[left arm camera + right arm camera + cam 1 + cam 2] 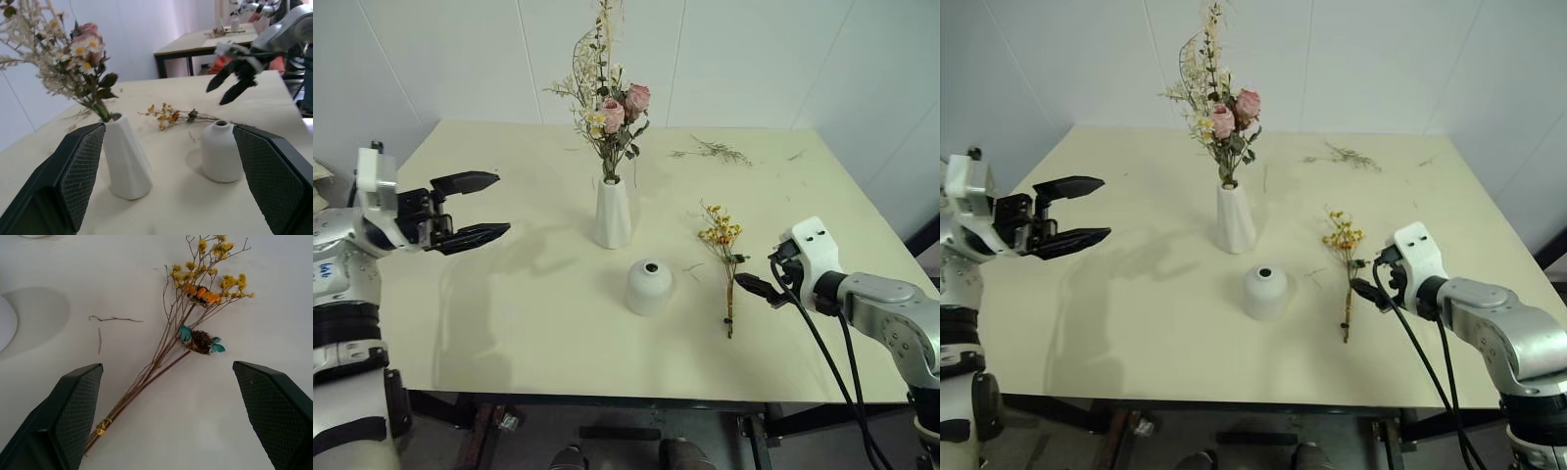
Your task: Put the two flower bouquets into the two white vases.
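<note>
the pink rose bunch (607, 103) stands in the tall white vase (613, 212) on the table (509, 294). the yellow flower bunch (724, 259) lies flat beside the round vase (650, 286). the left gripper (481, 208) hangs wide apart, holding nothing. the right gripper (166, 421) is wide apart just above the yellow stems

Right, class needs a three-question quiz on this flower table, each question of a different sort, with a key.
1. True or false: the pink rose bouquet already stands in the tall vase.
2. Multiple choice: the yellow bouquet is A) in the short round vase, B) lying flat on the table, C) held by the right gripper.
3. Fill in: the left gripper hangs above the table with its fingers ___.

Key
1. True.
2. B; it lies beside the short round vase, and the open right gripper is close to its stems but holds nothing.
3. Open.
</note>
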{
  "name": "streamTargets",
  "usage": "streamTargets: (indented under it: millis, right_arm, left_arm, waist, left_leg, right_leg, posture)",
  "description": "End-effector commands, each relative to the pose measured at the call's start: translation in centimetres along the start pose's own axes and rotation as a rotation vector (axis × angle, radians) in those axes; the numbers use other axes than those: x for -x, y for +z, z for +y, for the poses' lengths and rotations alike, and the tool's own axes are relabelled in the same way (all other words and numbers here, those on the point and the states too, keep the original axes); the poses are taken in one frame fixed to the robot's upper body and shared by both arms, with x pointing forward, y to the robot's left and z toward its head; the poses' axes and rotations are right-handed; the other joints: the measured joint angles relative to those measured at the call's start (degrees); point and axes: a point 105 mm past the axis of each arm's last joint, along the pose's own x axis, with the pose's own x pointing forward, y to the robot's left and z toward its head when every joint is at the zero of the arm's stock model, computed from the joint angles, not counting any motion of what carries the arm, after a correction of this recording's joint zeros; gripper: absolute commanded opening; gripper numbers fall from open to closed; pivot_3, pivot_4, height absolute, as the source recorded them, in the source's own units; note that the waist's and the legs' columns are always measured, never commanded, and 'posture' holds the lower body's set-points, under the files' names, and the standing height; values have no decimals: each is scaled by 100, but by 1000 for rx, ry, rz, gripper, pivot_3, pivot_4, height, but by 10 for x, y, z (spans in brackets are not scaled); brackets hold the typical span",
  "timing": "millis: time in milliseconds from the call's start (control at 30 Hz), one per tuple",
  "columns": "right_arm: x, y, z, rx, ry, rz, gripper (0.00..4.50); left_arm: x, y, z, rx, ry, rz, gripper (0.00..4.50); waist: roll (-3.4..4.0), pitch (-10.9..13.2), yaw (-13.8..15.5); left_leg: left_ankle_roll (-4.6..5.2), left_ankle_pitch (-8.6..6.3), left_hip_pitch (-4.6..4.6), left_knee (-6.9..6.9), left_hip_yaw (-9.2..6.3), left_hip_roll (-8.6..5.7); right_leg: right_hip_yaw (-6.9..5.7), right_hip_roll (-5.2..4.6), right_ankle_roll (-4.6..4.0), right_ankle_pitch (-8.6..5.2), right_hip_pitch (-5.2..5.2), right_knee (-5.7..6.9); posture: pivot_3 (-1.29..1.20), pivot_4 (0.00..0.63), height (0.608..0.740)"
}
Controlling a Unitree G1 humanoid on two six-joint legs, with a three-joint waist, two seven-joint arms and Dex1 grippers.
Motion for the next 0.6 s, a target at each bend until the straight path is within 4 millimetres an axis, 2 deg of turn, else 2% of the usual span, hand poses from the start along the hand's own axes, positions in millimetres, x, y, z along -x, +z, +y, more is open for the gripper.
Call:
streamTargets:
  millis: [33, 167, 267, 600]
  right_arm:
    - [-8, -2, -9, -23, -52, 56, 4500]
    - [-19, -5, -12, -46, -69, 100, 4500]
    - [-28, -6, -16, -46, -85, 127, 4500]
    - [-46, 0, -17, -30, -81, 142, 4500]
  left_arm:
    - [5, 20, -20, -24, -91, -47, 4453]
    - [12, 25, -29, -4, -69, -45, 4453]
    - [18, 28, -40, 94, -119, -90, 4453]
    - [26, 18, -68, 218, -239, -41, 4453]
  waist:
    - [0, 0, 0]
    - [1, 1, 1]
    - [3, 2, -3]
    - [10, 6, -35]
  left_leg:
    - [0, 0, 0, 0, 0, 0]
    - [0, 0, -1, -2, 0, 1]
    - [0, 0, -2, -8, 2, 1]
    - [1, -1, -1, -20, 6, 3]
  right_leg:
    - [0, 0, 0, 0, 0, -1]
    - [0, 0, -3, -1, -1, -5]
    - [0, 0, -5, -2, -5, -6]
    - [1, 0, -9, -4, -9, -13]
  posture:
    - [0, 150, 740]
    - [0, 150, 740]
    - [0, 150, 740]
    - [0, 150, 740]
